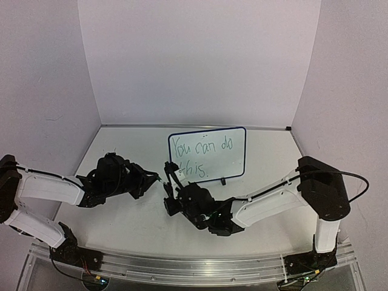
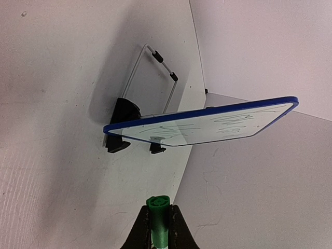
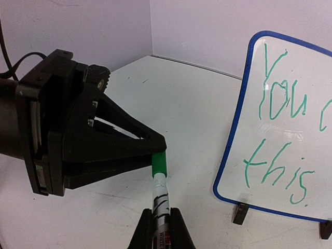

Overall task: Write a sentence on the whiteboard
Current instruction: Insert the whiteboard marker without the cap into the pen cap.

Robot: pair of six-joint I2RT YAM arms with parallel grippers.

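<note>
R gripper [image 3: 161, 217] low over near-centre of table [image 1: 267, 154], fingers clamped on white barrel of marker [image 3: 161, 193]. L gripper [image 2: 159, 220] meets it from the left, tips closed on the green cap [image 3: 159, 165]. Cap sits flush at barrel end, so pen spans btwn the two grippers; can't tell if cap is fully seated. Both just in front of whiteboard [image 1: 235, 165], not touching it. Board stands upright on two black clip feet [image 3: 240, 212] toward back-centre of table, wire prop [image 2: 155, 72] behind it, blue-edged w/ rounded corners. The sentence [image 1: 201, 151] in thin green hand, 2 lines: "You can do" over "this." Plain pale walls [image 1: 200, 60] beyond.
</note>
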